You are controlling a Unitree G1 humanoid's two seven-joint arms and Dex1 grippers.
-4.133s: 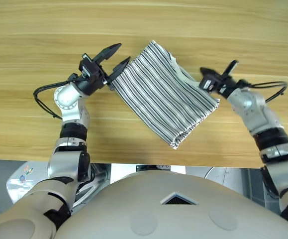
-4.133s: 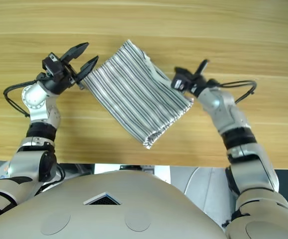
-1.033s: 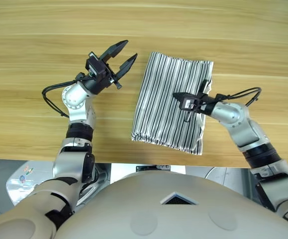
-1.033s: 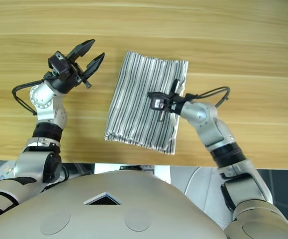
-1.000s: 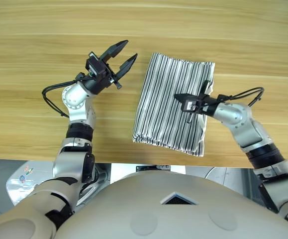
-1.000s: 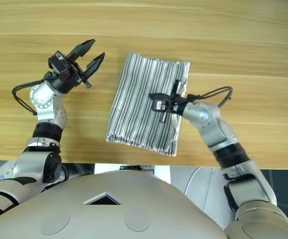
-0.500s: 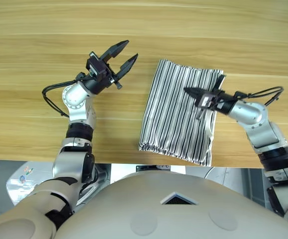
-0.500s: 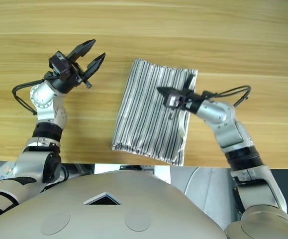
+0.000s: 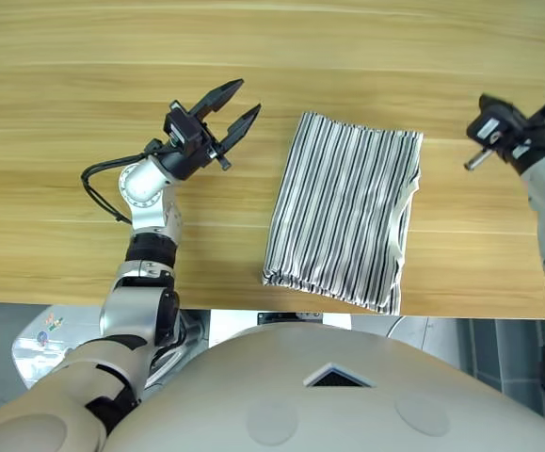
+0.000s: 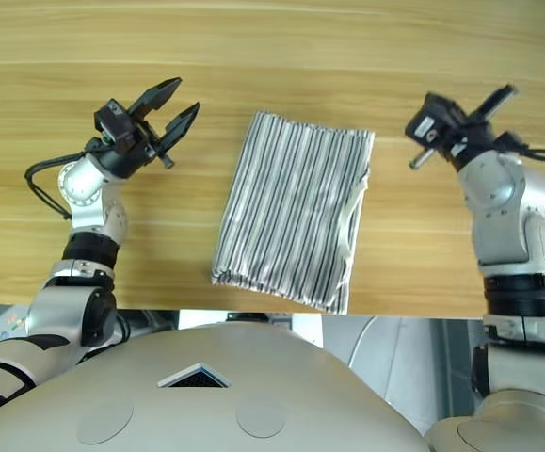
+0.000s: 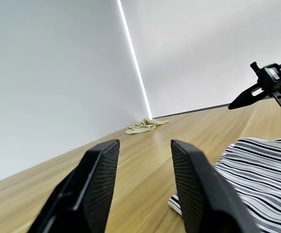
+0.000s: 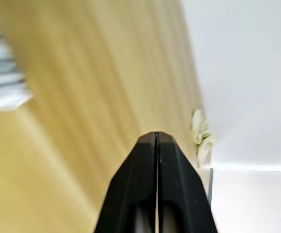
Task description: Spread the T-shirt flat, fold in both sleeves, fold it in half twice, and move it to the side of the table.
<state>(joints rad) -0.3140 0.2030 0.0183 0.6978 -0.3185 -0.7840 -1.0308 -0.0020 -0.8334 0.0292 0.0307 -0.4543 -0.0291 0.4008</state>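
I note the T-shirt (image 9: pixel 343 212) folded flat on the bench (image 9: pixel 84 56). Left claw (image 9: pixel 246 96) released beside it; right claw (image 12: pixel 156 138) clenched on nothing, well apart

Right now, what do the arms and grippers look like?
The left arm and right arm are silver-grey rounded segments with black joint bands. The left gripper and right gripper are black, two tapered pointed fingers each. A thin black cable loops out by each wrist.
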